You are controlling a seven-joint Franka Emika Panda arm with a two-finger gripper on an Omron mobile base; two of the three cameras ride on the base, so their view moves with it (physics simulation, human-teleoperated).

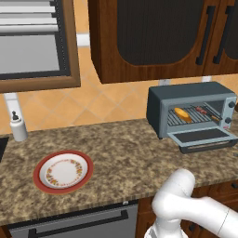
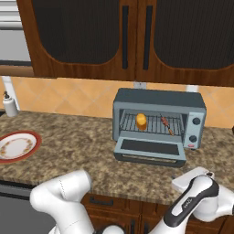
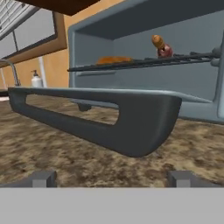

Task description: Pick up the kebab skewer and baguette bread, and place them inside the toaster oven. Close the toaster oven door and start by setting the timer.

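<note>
Your gripper (image 3: 113, 177) is wide open and holds nothing, low by the oven (image 2: 157, 103) door (image 3: 109, 116), with bread (image 2: 141, 121) and skewer (image 2: 166, 124) on the rack.

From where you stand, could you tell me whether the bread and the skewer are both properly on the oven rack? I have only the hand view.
Observer: Yes. From the right base view, the bread lies left of centre on the rack and the skewer lies to its right, both inside the oven.
Operator: Thank you. How far open is the door?
Observer: The door is folded down, roughly level, in front of the oven's mouth.
Operator: And where are the knobs, please?
Observer: The knobs sit one above the other on the panel at the right of the oven's front.
</note>
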